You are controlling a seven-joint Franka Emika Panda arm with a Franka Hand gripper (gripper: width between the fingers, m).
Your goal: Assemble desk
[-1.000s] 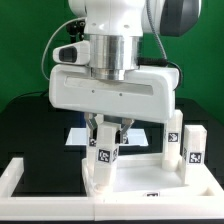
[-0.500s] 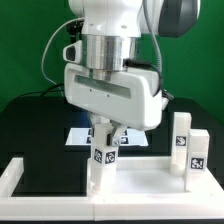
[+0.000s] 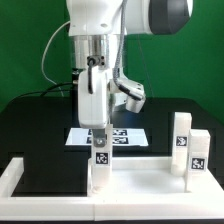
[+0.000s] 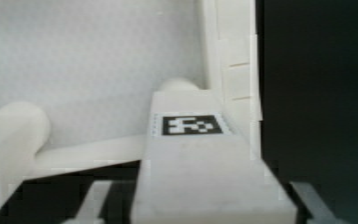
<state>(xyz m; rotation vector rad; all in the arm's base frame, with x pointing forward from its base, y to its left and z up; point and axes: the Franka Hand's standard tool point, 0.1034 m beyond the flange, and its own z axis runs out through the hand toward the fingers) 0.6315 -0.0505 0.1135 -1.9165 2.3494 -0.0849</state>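
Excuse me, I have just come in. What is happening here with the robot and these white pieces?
The robot arm is putting a small white desk together. Its gripper is closed on one white leg, holding it upright on the desk top near the corner at the exterior view's left. Over the last second the hand has turned around this leg. Two more legs stand on the top at the exterior view's right. The marker board lies behind on the black mat.

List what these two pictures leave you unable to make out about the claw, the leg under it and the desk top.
- Claw, exterior view: seen edge-on, so its opening cannot be read.
- Leg, wrist view: blurred, its top end cut off by the frame edge.
- Desk top, exterior view: the joint with the leg is too small to judge.
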